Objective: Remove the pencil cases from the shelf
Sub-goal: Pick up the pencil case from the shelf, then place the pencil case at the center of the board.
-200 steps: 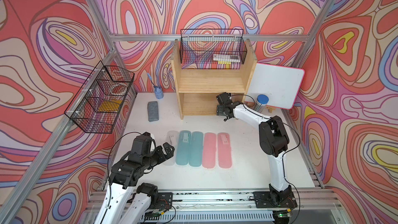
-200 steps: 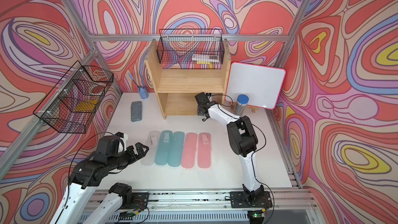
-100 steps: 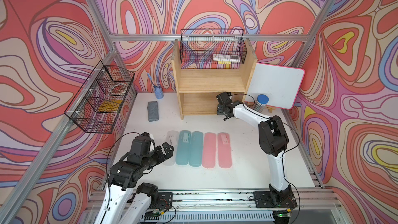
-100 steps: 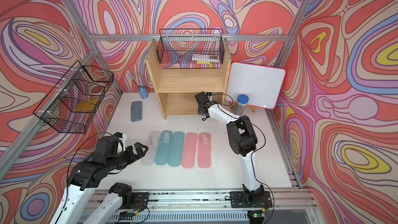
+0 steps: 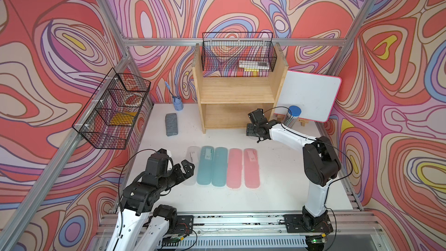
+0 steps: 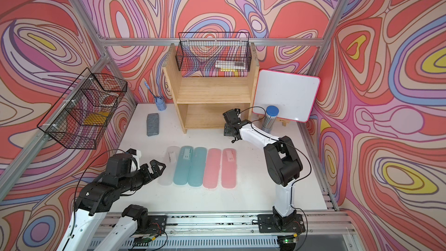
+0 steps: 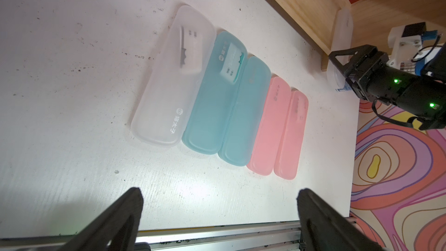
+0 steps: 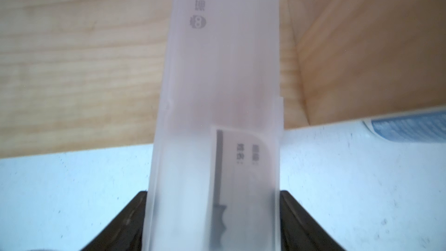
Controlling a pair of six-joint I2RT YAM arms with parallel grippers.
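The right gripper (image 8: 212, 193) has its fingers pressed against both long edges of the last pencil case (image 8: 224, 68), a frosted clear one. It lies lengthwise at the right end of the bottom board of the shelf (image 5: 237, 92), its near end jutting over the table (image 5: 277, 189). On the table lie five other cases (image 5: 218, 167), side by side. The left gripper (image 7: 219, 193) hovers near them, fingers spread wide and empty. The job appears to be at its final pick. The next move likely calls for a straight pull outward, clear of the side panel, then a set-down beside the row.

Swirl-patterned walls (image 5: 241, 1), seemingly scuffed tabletop (image 5: 284, 189)
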